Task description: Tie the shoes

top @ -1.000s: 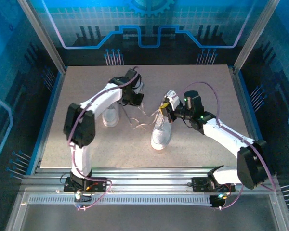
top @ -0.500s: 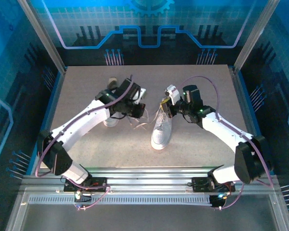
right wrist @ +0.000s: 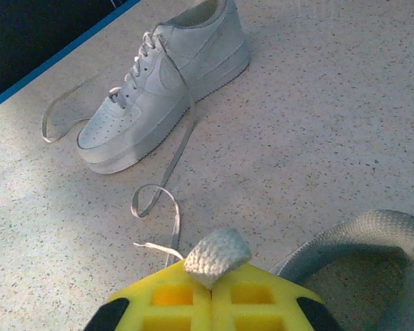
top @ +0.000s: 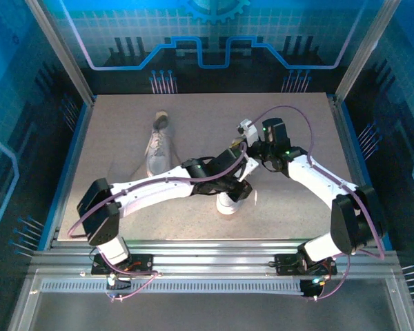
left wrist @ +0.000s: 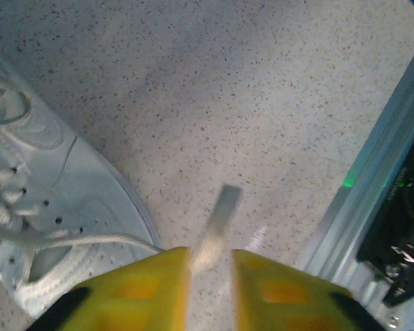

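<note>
Two changes are noted. First, the left hand (top: 236, 189), which was working at the farther shoe (top: 159, 143) a second ago, has swung across the desk (top: 297, 117) and now sits over the nearer shoe (top: 225, 203). In its wrist view that shoe's toe lies just left of the fingers (left wrist: 172, 279). Second, its jaws, clenched until now, have parted: a lace strand (left wrist: 217, 214) runs loosely through the gap and is not pinched.

The right hand (right wrist: 212, 279) stays clenched on a woven lace end (right wrist: 217, 255), holding beside the nearer shoe. The farther shoe lies well ahead of it, laces trailing loose on the desk.

Assessment: the farther shoe is left untied and work has shifted to the nearer one. With one lace gripped and the other just let go, a crossing or hand-over appears to be under way. No knot is visible.

Risk: the released strand may slip out of reach.
</note>
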Controlling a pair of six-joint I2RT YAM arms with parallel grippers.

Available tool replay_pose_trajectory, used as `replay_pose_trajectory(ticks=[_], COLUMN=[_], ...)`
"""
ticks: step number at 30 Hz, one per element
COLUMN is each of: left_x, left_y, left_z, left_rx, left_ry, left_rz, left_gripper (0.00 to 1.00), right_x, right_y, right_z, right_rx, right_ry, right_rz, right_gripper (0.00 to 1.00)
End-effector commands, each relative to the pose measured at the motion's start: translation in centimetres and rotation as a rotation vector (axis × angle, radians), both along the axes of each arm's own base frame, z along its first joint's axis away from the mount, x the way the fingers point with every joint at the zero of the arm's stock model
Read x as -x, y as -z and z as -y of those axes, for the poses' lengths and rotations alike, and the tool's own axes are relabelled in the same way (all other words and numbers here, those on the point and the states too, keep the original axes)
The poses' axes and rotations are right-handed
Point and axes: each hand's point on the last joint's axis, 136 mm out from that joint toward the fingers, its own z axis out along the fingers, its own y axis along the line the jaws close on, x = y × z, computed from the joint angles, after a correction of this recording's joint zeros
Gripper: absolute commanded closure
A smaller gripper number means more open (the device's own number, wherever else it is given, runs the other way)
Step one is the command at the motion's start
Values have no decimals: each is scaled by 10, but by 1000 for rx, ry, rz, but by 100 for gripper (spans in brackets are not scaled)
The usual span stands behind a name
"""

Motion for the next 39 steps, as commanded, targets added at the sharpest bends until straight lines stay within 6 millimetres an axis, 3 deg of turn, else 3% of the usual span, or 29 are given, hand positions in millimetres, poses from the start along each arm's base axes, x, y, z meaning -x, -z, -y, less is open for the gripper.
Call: replay_pose_trajectory(ticks=[1, 7, 11, 15, 21, 33, 39], left_x=[-8, -24, -48, -69, -82, -111, -116], left_y=[-33, -65, -92, -107, -112, -84, -80], left_z=[10, -35, -76, -96, -82, -63, -57], left_rx=[53, 139, 281, 395, 465, 455, 467], left_ry=[89, 54, -50, -92, -14, -1, 7], left_rz=[140, 177, 162, 127, 89, 61, 52], left_gripper=[62, 58, 56, 53, 53, 51, 53], right_x=[5, 14, 23, 29, 33, 41, 43], right_y=[-12, -19, -21, -27, -32, -29, -28], right_z=[0, 1, -1, -5, -16, -26, -26], right_rx=[-39, -48, -53, -52, -52, -58, -51], right_ry=[-24, -56, -91, -124, -174, -236, -240], right_rz=[20, 107, 182, 245, 288, 276, 274], right_gripper=[100, 100, 100, 100, 100, 100, 100])
